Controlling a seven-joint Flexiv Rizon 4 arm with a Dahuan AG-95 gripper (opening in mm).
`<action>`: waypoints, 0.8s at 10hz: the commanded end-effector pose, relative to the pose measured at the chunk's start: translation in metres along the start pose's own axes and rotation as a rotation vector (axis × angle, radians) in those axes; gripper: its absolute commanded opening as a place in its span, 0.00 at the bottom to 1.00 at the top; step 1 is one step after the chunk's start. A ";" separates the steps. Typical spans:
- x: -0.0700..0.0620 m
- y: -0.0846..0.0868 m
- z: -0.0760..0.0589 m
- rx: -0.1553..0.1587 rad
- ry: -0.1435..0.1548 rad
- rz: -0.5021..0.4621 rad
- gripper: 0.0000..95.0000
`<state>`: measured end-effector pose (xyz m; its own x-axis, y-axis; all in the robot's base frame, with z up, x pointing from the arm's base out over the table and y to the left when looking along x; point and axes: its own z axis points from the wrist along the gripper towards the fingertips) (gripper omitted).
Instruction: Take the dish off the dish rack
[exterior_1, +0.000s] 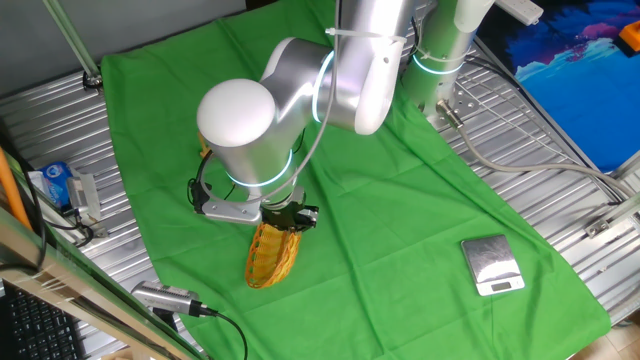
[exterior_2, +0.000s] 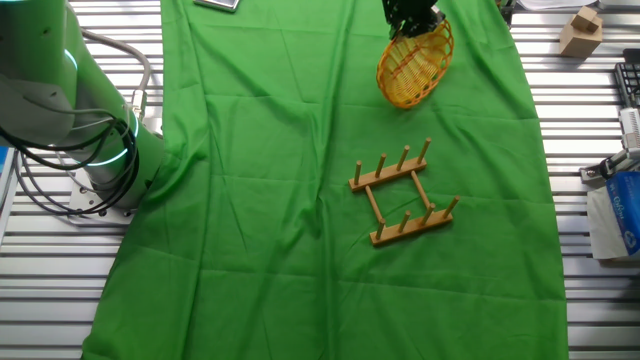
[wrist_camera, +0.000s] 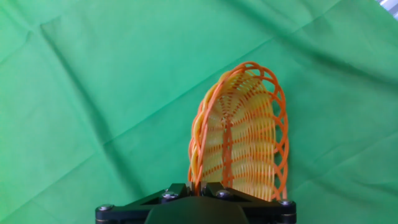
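The dish (exterior_1: 271, 255) is a yellow woven basket-plate with orange-red streaks. It hangs on edge from my gripper (exterior_1: 291, 219), which is shut on its rim. In the other fixed view the dish (exterior_2: 413, 62) is at the top, away from the dish rack (exterior_2: 402, 193), a small wooden rack with upright pegs that stands bare on the green cloth. In the hand view the dish (wrist_camera: 239, 137) stands upright below my gripper (wrist_camera: 198, 185), its rim pinched between the jaws. The rack is hidden behind the arm in one fixed view.
A square silver scale (exterior_1: 492, 265) lies on the green cloth (exterior_1: 400, 210) at the right. A black cable and connector (exterior_1: 170, 298) lie at the cloth's front edge. The arm's base (exterior_2: 95, 150) stands at the left. Boxes (exterior_2: 620, 210) sit off the cloth.
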<state>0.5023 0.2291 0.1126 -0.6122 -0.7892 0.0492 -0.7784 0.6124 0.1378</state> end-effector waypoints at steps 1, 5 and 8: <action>0.000 0.000 0.001 0.004 0.004 -0.013 0.00; 0.000 0.000 0.001 0.010 0.013 -0.046 0.40; 0.000 0.000 0.001 0.008 0.010 -0.052 0.60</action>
<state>0.5022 0.2290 0.1109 -0.5697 -0.8202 0.0518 -0.8101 0.5711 0.1326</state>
